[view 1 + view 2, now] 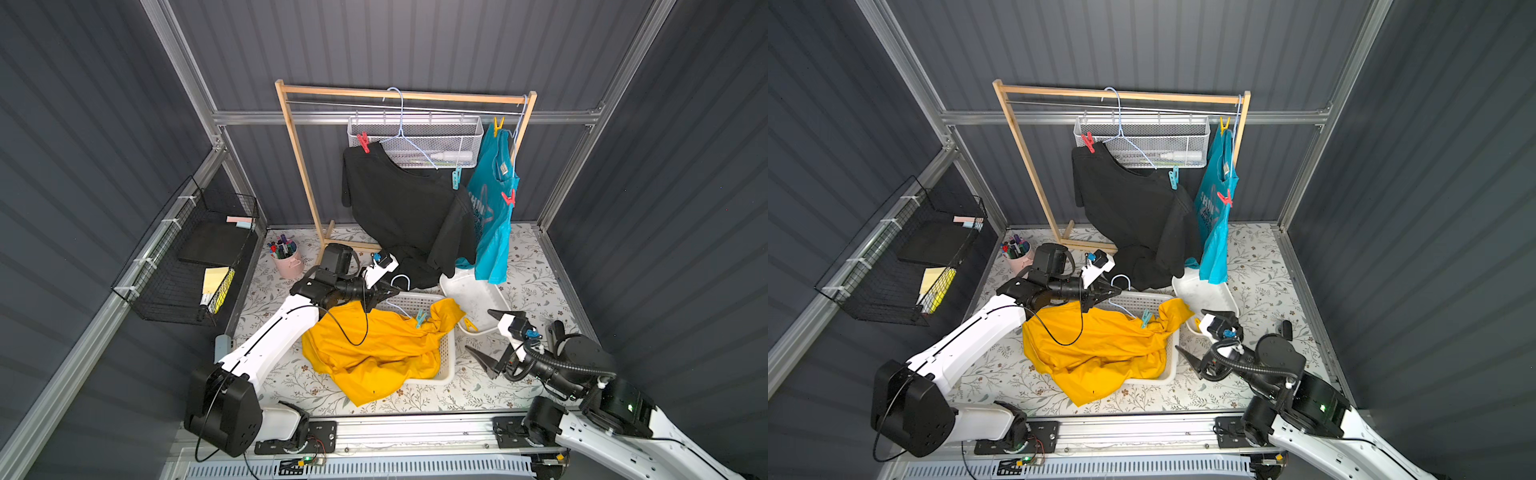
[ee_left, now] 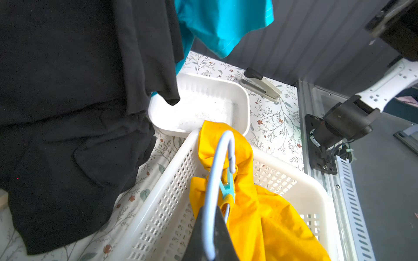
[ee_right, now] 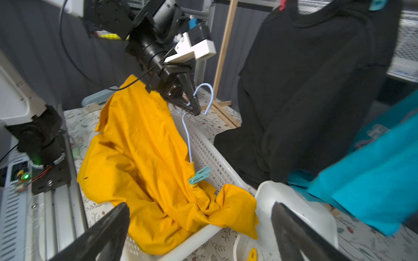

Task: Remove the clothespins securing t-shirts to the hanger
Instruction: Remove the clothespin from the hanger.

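While its jaws are clenched, left gripper [image 3: 195,109]: a thin light-blue wire hanger [image 2: 210,180] is grasped at the neck under the hook, at 11 o'clock of the basket
right gripper [image 1: 478,329]: released, two black tapered fingers spread wide, nothing held, at 4 o'clock of the table
t-shirts: three of soft cloth; mustard t-shirt [image 1: 374,357] is crumpled in the basket, spilled over its 7 o'clock rim; black t-shirt [image 1: 399,208] and, at its 3 o'clock, teal t-shirt [image 1: 494,199] are hung on the rack
clothespins: six glossy plastic pegs, two per colour; red clothespin [image 1: 363,142] and teal clothespin [image 1: 456,178] are clipped on the black shoulders; yellow clothespin [image 1: 498,126] and second red clothespin [image 1: 508,197] on the teal cloth; second teal clothespin [image 3: 200,175] on the mustard cloth; second yellow clothespin [image 1: 469,325] is seen loose in the tub
basket [image 2: 167,198]: one, white perforated plastic, rectangular with rounded corners, at the table's centre
tub [image 1: 469,291]: one, smooth white plastic, at 2 o'clock of the basket
rack [image 1: 332,89]: one, pale wooden frame with a thin metal rail, at 12 o'clock
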